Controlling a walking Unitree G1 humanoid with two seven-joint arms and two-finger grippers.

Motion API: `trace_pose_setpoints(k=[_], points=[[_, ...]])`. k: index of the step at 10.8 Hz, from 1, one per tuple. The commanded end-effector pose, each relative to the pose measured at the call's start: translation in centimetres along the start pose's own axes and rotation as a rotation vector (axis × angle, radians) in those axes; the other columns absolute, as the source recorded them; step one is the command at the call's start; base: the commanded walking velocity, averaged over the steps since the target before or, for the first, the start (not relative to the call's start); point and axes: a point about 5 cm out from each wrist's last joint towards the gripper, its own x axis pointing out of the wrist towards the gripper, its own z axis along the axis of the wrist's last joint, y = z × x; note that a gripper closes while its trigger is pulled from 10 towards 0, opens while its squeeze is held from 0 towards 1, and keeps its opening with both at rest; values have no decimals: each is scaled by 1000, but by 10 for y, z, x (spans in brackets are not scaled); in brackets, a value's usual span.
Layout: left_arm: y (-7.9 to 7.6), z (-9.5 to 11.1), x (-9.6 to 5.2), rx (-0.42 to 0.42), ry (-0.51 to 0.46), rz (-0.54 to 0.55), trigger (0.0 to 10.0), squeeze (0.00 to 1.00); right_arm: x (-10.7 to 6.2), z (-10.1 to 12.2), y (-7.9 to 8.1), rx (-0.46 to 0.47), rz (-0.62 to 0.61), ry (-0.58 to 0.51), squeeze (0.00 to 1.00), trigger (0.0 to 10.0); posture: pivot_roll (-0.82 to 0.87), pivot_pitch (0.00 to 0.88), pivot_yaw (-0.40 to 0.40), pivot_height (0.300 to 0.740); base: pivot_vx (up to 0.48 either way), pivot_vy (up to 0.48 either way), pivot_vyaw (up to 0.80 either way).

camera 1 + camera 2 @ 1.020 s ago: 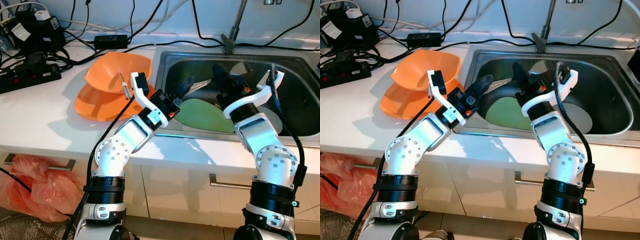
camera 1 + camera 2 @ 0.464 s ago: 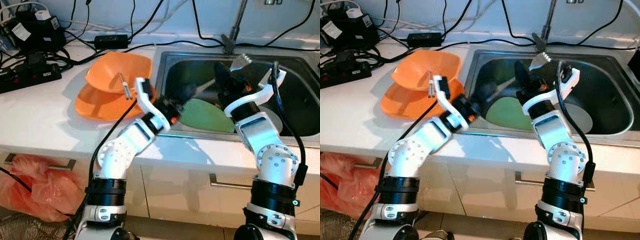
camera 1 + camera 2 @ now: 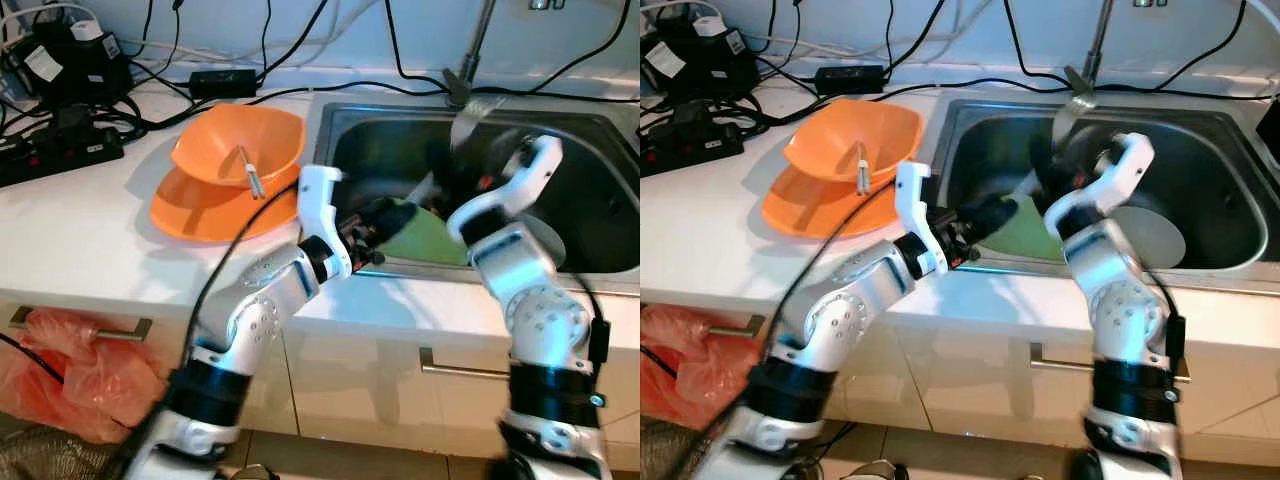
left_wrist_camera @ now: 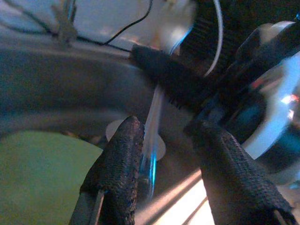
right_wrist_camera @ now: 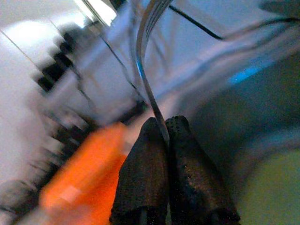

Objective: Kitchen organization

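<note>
Since a second ago the fork [image 3: 468,118] has tipped its head further up toward the tap, pinched in the right gripper [image 3: 448,175]; the left arm has swung too, its gripper [image 3: 375,222] now low over the sink's near left rim, where earlier it reached further in over the green plate [image 3: 420,235].

Left eye view: orange bowl [image 3: 238,146] stacked on an orange plate [image 3: 195,205] on the counter [image 3: 70,230] left of the sink, with chopsticks [image 3: 250,172] lying in the bowl; power strip [image 3: 60,150] and a mess of cables [image 3: 150,90] at the far left; red plastic bag [image 3: 70,370] down by the cabinet; fork head is blurry, just near the tap [image 3: 468,70].

Right eye view: same layout; a pale plate [image 3: 1150,235] sits in the sink right of the green one, partly behind the right arm.

Left wrist view: left fingers [image 4: 119,173] are spread apart with nothing held; the fork handle [image 4: 152,126] runs through the gap between them, green plate off to one side.

Right wrist view: right fingers [image 5: 145,183] are pressed together on the fork handle, tines [image 5: 150,18] sticking well out past the tips; orange blur of the bowl [image 5: 79,173] behind.
</note>
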Motion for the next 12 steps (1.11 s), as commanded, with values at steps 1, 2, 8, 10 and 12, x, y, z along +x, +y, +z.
trace_pose_setpoints(k=[1, 2, 8, 10, 12], points=[[-6, -1, 0, 77, 24, -37, 10000, 1000, 0, -7, -2, -95, -4, 37, 0, 0, 47, 61, 40, 740, 0, 0, 0], [-8, -6, -2, 128, 54, -67, 10000, 1000, -2, -21, -7, -277, 8, 124, 0, 0, 49, 64, 37, 740, 0, 0, 0], [-8, -15, -11, 180, 98, -82, 10000, 1000, 12, -9, -38, -629, -60, 94, 0, 0, 74, 72, 36, 740, 0, 0, 0], [-8, -16, -12, 181, 104, -80, 10000, 1000, 19, -3, -42, -685, -55, 88, 0, 0, 79, 75, 33, 740, 0, 0, 0], [-8, -19, -14, 182, 119, -79, 10000, 1000, 20, -7, -57, -798, -60, 169, 0, 0, 85, 81, 34, 740, 0, 0, 0]])
